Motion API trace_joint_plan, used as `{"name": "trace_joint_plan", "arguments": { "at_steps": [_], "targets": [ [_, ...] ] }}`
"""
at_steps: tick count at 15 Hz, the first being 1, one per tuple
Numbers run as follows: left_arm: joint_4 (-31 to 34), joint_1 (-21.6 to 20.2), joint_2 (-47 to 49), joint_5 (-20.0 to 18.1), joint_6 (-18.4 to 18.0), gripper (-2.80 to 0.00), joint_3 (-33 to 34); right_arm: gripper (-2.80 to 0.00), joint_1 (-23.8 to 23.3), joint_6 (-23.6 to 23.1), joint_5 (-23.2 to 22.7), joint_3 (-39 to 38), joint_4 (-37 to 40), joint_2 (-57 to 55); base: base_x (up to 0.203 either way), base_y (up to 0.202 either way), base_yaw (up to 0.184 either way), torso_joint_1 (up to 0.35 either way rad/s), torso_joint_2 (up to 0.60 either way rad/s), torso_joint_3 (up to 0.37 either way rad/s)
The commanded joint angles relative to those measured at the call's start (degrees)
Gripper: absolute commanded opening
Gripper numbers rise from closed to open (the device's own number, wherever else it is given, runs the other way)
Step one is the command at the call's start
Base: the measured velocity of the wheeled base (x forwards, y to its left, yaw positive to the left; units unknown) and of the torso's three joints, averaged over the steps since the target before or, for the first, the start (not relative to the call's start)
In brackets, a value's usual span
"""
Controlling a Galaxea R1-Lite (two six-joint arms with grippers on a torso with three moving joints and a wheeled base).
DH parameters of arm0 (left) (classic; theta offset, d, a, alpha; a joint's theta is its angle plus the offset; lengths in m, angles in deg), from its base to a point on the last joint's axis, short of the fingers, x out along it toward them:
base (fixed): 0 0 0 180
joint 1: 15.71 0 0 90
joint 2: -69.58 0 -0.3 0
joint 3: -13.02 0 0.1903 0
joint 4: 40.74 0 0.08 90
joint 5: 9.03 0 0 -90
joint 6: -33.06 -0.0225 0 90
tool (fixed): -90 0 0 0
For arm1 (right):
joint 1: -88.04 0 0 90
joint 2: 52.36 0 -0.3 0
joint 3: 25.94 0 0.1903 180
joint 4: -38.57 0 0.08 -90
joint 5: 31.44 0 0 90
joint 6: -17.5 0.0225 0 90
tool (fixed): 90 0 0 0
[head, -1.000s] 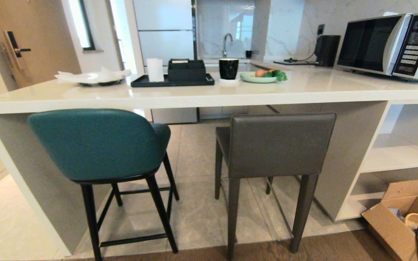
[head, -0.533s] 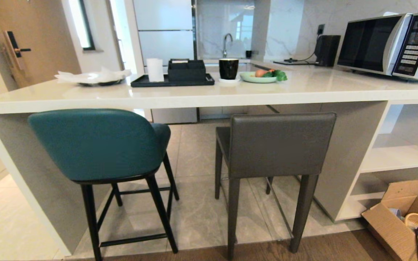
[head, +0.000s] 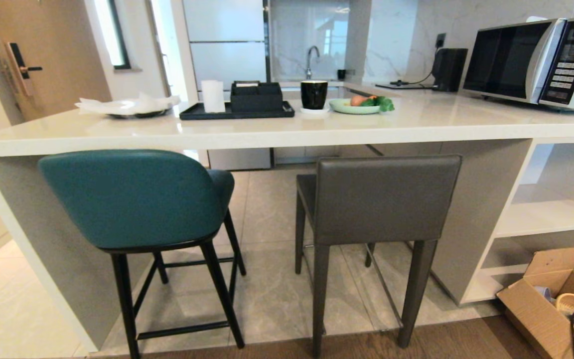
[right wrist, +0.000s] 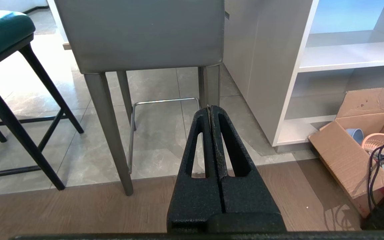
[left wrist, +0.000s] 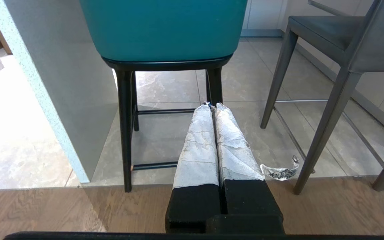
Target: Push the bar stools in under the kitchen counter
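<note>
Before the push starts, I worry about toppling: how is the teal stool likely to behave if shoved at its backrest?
The teal stool looks top-heavy: a bulky padded back on thin black legs, so a high push may tip it. Its splayed legs and crossbars suggest a stiff frame. On the smooth tile floor it should probably slide.

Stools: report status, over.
Left hand and right hand shut, empty. Teal stool, grey stool not pushed in under counter. Nothing in the way.
</note>
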Motion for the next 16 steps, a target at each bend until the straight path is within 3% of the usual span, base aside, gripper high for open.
{"name": "trace_joint_plan", "arguments": {
  "at_steps": [1, 16],
  "targets": [
    [0.0, 0.0, 0.1, 0.0, 0.0, -2.80, 0.0, -2.80, 0.0, 0.0, 0.0, 0.0, 0.0, -0.1, 0.000, 0.000, 0.000, 0.000, 0.00, 0.000],
    [0.0, -0.1, 0.1, 0.0, -0.1, -2.80, 0.0, -2.80, 0.0, -0.1, 0.0, 0.0, 0.0, 0.0, 0.000, 0.000, 0.000, 0.000, 0.00, 0.000]
  ]
}}
